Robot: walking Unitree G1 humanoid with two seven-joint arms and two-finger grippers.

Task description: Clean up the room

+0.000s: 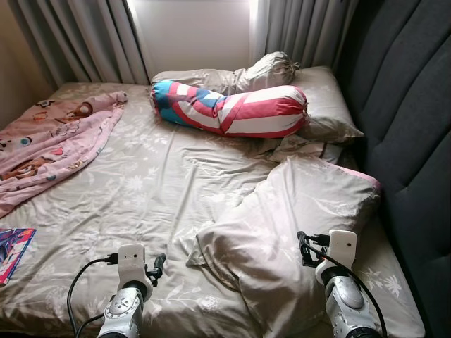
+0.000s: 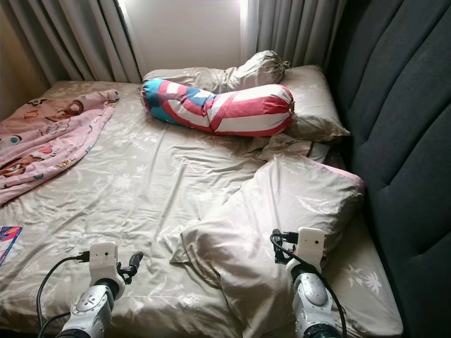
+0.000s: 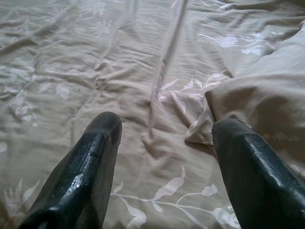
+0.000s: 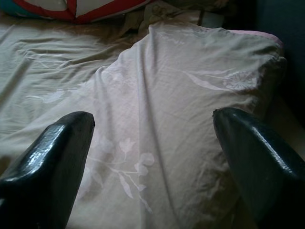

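Observation:
A beige flowered pillow (image 1: 296, 218) lies crooked across the near right of the bed, and my right gripper (image 4: 153, 117) hovers open just above its near end. My left gripper (image 3: 167, 123) is open over the beige flowered sheet (image 1: 141, 190), beside the pillow's corner (image 3: 202, 133). A red, white and blue bolster (image 1: 232, 109) lies across the far part of the bed. A pink patterned blanket (image 1: 49, 141) is rumpled over the far left side.
More beige pillows (image 1: 324, 102) are piled at the far right by the dark grey padded headboard (image 1: 409, 105). A colourful magazine (image 1: 10, 250) lies at the bed's left edge. Grey curtains (image 1: 77, 35) hang behind the bed.

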